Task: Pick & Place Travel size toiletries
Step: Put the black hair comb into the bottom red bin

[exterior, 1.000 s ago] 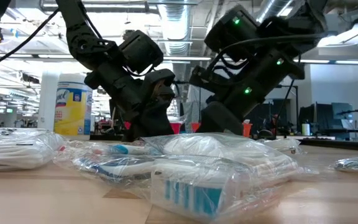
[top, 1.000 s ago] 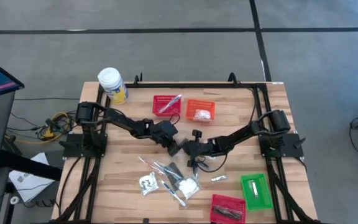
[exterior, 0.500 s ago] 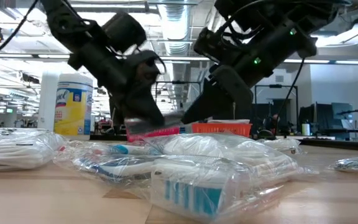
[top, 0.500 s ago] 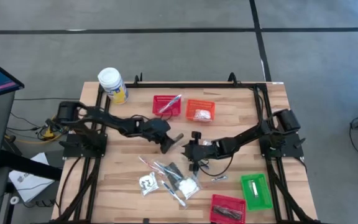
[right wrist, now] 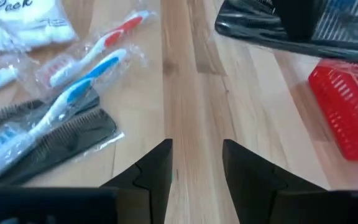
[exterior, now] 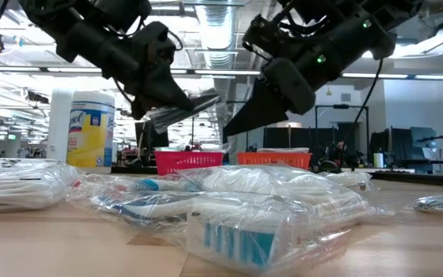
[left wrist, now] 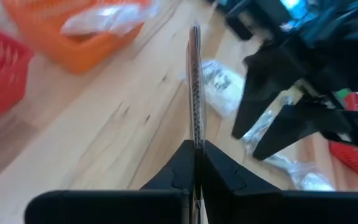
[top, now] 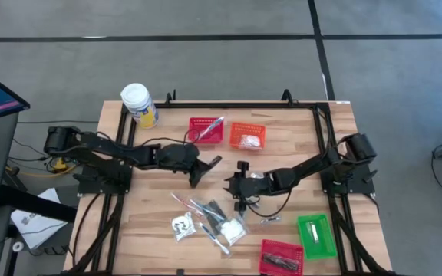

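Observation:
My left gripper point(top: 202, 164) hangs above the table's middle left, shut on a thin, flat, clear-wrapped dark comb point(left wrist: 195, 87). In the low view the comb point(exterior: 183, 108) shows well above the wood. My right gripper point(right wrist: 196, 146) stands open over bare wood just right of it, with nothing between its fingers. The other travel size toiletries point(top: 208, 218) lie in a loose heap near the front edge: wrapped toothbrushes point(right wrist: 82, 78), a black comb point(right wrist: 58, 140) and a white packet point(right wrist: 23, 25). My left gripper pinches one end of the wrapped comb point(left wrist: 196, 138) between its two fingers, on the comb's flat faces. The fingers come from the table's left, slanting down, and lie along the comb. It sticks out past the fingertips, lifted clear of the table.
A red basket point(top: 206, 129) and an orange basket point(top: 247, 136) stand at the far middle. A green basket point(top: 315, 234) and a dark red one point(top: 281, 255) are at the front right. A yellow jar with a white lid point(top: 139, 105) stands at the far left corner.
My left gripper has risen and drawn back toward the table's left edge, rolling as it went. It has carried the comb up, clear of the place where the two grippers met. My right gripper has risen a little.

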{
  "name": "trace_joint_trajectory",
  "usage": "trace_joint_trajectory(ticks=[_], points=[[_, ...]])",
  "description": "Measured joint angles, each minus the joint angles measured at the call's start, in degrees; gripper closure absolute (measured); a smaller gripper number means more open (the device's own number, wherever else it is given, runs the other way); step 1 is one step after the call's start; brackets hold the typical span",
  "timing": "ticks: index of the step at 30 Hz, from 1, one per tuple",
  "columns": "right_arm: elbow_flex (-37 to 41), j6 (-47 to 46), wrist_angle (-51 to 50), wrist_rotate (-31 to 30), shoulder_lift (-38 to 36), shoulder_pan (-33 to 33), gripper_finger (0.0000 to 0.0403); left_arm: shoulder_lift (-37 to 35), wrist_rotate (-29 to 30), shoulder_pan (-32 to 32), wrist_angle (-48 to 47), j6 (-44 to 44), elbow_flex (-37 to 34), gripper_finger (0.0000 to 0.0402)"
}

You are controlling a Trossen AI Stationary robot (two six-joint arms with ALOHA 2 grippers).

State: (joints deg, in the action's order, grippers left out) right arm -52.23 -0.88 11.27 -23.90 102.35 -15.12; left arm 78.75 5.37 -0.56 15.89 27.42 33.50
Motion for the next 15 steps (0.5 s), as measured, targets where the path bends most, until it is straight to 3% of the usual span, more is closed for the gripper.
trace_joint_trajectory(ticks=[15], points=[[0.03, 5.62, -0.58, 0.11, -2.60, -2.53, 0.0284, -0.03, 2.64, 1.67, 5.20, -6.41, -0.01, 0.0396]])
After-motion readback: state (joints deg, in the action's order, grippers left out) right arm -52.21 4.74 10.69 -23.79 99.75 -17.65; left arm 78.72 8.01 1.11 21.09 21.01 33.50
